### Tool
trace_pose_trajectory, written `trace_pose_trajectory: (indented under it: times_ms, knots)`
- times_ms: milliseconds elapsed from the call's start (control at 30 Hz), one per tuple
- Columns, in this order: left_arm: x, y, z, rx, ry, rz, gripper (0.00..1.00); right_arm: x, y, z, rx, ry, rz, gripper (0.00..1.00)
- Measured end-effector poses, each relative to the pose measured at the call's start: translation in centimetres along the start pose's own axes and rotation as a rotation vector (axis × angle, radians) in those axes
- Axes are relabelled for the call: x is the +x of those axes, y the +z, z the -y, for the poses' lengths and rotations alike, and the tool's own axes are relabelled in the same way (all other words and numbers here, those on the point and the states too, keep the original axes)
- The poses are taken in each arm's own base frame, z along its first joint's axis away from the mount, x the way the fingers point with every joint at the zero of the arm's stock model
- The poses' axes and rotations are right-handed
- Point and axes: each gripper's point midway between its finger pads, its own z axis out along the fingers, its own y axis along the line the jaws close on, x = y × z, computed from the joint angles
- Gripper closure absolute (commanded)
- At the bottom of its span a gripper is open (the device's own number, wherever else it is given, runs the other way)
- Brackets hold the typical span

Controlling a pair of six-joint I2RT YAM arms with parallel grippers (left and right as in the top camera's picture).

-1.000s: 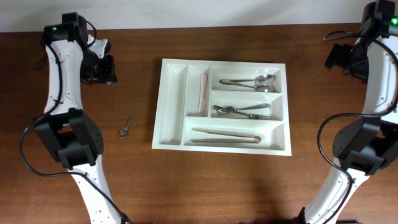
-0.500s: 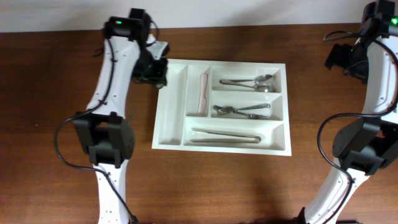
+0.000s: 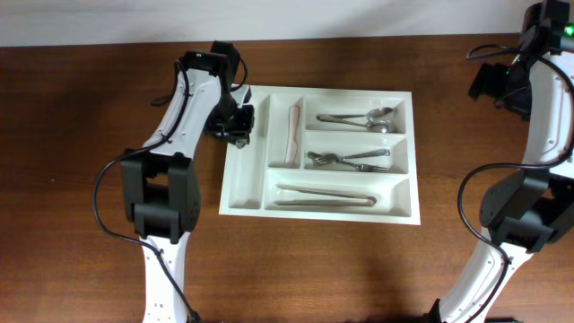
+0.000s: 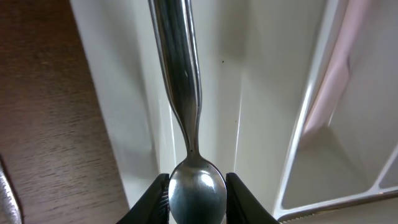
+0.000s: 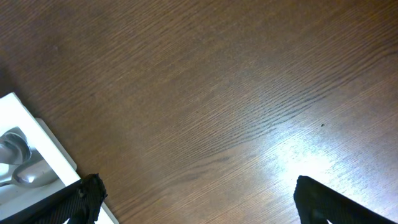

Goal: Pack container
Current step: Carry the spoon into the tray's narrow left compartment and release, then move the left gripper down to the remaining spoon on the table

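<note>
— Where was the container (image 3: 323, 89) found, and what was held?

— It was set in the middle of the worktop (image 3: 90, 224), nearer the far edge than the near one. A spoon (image 4: 179, 68) was pinched by its bowl in the left gripper (image 4: 198, 200), above the container's left side. Its handle was pointed along the leftmost narrow slot (image 3: 255, 148), which was seen to be unfilled. The right gripper (image 5: 200, 202) was parked by the far right corner, fingers spread wide, with nothing between them.

— What was judged most likely to go wrong?

— A miss to the left. In the wrist view the handle was lined up over the slot's floor, close to its outer wall. If the spoon were let go further left, it could be caught on the raised rim (image 4: 118, 124) and tipped out onto the wood towards the left edge.

— Was anything else feared?

— The grip itself. A rounded, polished bowl was being squeezed, so a swing of the handle could be expected. Whether the slot's far wall would be cleared could not be told, since the handle's end was cut off in the wrist view. A knock against the pink-handled knife (image 3: 292, 135) in the neighbouring slot was thought less probable, as a divider (image 4: 311, 106) was placed between them.
</note>
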Motion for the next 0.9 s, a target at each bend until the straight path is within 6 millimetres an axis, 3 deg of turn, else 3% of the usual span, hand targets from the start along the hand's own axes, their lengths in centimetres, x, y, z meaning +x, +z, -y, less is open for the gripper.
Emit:
trace_pose_trajectory:
  times_ms: [33, 67, 200, 433, 567, 800, 900]
  knots:
    - [0.0, 0.1, 0.1, 0.0, 0.003, -0.001, 0.56, 0.0, 0.0, 0.0, 0.0, 0.0, 0.0, 0.01]
    - [0.0, 0.1, 0.2, 0.0, 0.003, -0.001, 0.47, 0.0, 0.0, 0.0, 0.0, 0.0, 0.0, 0.01]
    - [0.1, 0.2, 0.6, 0.0, -0.001, -0.002, 0.27, 0.0, 0.0, 0.0, 0.0, 0.0, 0.0, 0.01]
    - [0.3, 0.1, 0.6, -0.002, -0.003, -0.009, 0.25, 0.0, 0.0, 0.0, 0.0, 0.0, 0.0, 0.01]
    - [1.0, -1.8, -0.5, -0.035, -0.019, -0.035, 0.25, 0.0, 0.0, 0.0, 0.0, 0.0, 0.0, 0.01]
    - [1.6, -8.8, -7.1, -0.253, -0.07, 0.005, 0.25, 0.0, 0.0, 0.0, 0.0, 0.0, 0.0, 0.01]
    - [1.9, -9.7, -9.3, -0.29, -0.101, 0.007, 0.25, 0.0, 0.0, 0.0, 0.0, 0.0, 0.0, 0.01]
